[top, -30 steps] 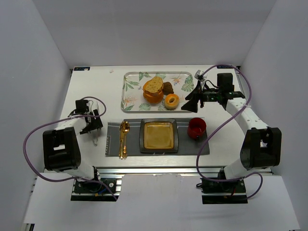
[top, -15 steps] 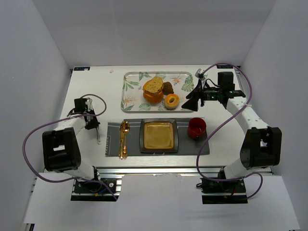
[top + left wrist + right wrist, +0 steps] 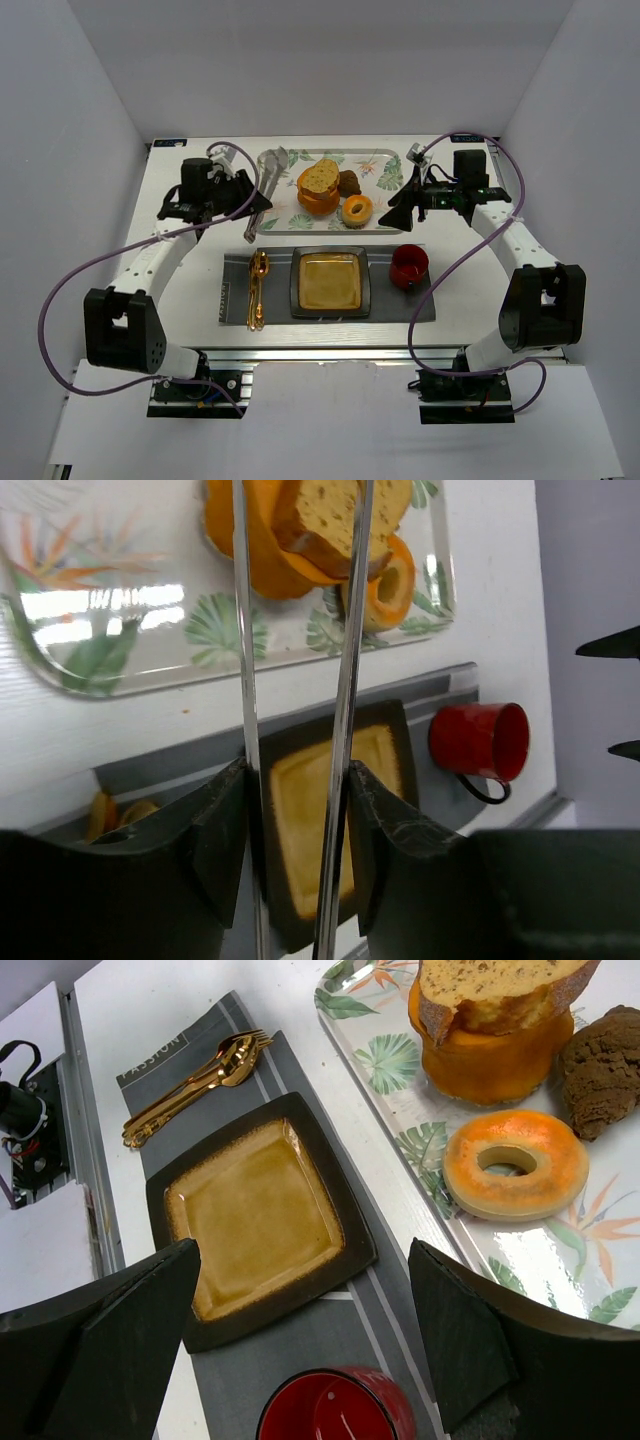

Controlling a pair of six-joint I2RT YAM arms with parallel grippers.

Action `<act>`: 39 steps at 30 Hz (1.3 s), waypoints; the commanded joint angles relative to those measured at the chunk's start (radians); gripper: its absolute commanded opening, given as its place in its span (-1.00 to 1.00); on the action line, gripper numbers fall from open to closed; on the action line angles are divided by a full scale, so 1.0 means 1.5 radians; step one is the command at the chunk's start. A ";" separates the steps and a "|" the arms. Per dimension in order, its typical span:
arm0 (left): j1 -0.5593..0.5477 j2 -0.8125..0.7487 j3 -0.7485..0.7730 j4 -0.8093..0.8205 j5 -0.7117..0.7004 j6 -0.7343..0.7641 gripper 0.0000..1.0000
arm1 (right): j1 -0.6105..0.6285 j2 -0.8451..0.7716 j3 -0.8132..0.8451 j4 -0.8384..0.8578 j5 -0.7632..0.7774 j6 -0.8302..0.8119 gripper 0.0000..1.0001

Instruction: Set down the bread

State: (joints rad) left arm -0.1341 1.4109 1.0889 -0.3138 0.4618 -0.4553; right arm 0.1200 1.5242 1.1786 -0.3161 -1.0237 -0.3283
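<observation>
The bread [image 3: 320,176] is an oval tan slice with a brown crust, resting on an orange bowl [image 3: 318,199] on the floral tray [image 3: 275,192]. It also shows in the left wrist view [image 3: 335,505] and the right wrist view [image 3: 495,985]. My left gripper [image 3: 238,196] is shut on silver tongs [image 3: 263,185], whose two arms [image 3: 243,630] point at the bread. The tong tips are out of frame in the left wrist view. My right gripper [image 3: 400,212] is open and empty, right of the tray, above the square brown plate [image 3: 345,1210] and red cup [image 3: 335,1410].
An orange ring donut [image 3: 357,210] and a dark brown lump [image 3: 349,183] lie on the tray. The square plate [image 3: 298,285], gold cutlery [image 3: 257,290] and red cup [image 3: 409,265] sit on a grey placemat [image 3: 390,305]. White walls enclose the table.
My left arm has lifted the tongs from the table's left side and swung up and right to the tray's left end. The right arm has barely moved.
</observation>
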 commanded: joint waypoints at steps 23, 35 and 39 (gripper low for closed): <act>-0.062 0.209 0.247 -0.127 0.027 0.159 0.15 | -0.016 -0.035 -0.015 -0.006 -0.011 -0.001 0.79; -0.063 0.199 0.226 -0.133 0.096 0.173 -0.54 | -0.023 -0.030 -0.014 0.000 -0.003 0.005 0.79; -0.062 0.166 0.206 -0.133 0.111 0.167 -0.85 | -0.023 -0.032 -0.015 0.000 -0.001 0.005 0.79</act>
State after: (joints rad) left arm -0.2230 1.7584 1.4128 -0.5220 0.5697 -0.2100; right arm 0.0914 1.4982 1.1610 -0.3199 -1.0203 -0.3218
